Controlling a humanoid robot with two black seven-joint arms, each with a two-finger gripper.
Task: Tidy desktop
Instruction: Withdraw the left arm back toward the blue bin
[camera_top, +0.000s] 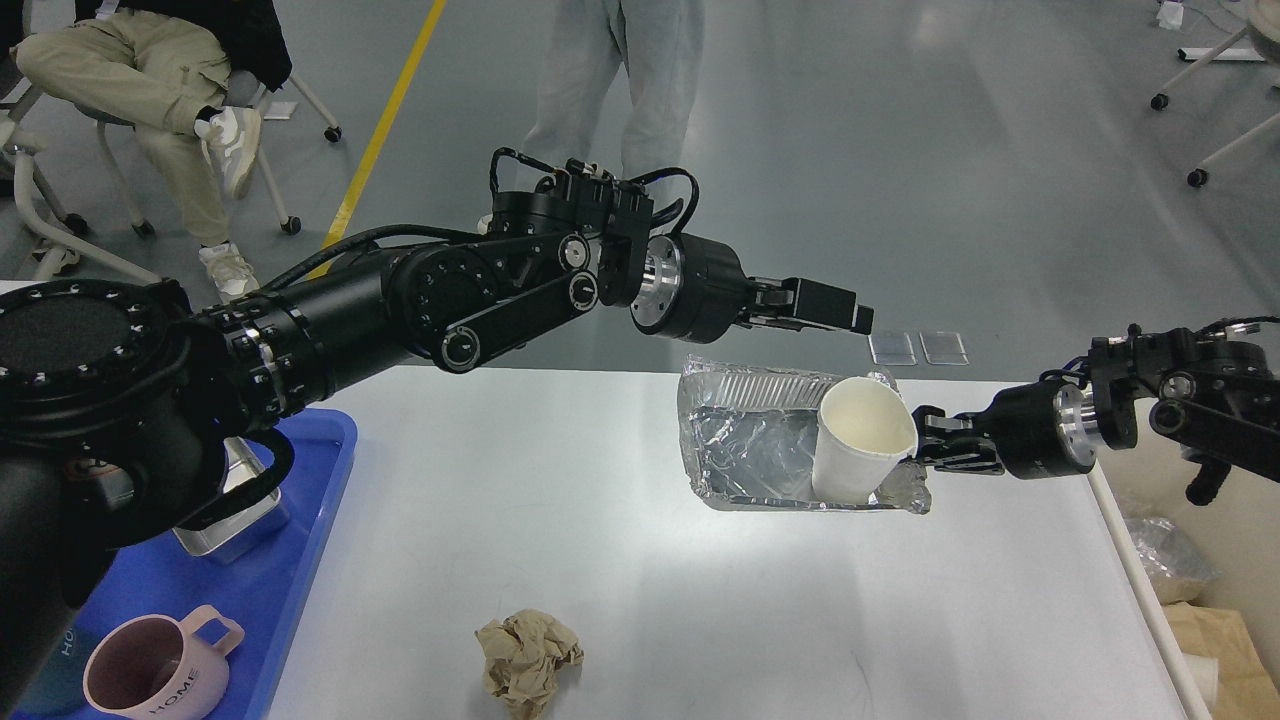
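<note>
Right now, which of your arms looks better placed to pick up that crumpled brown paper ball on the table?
Probably my left. My left gripper hangs free above the desktop, while my right gripper is at the foil tray beside the paper cup. The paper ball lies left of that.

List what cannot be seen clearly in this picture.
- Head view: metal container on the blue tray, mostly hidden by the left arm.
- Right gripper: its grip behind the paper cup is hidden.
- Bin contents, cut off by the right edge.

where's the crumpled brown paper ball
In the head view, the crumpled brown paper ball lies on the desktop near its front edge, right of the blue tray.
</note>
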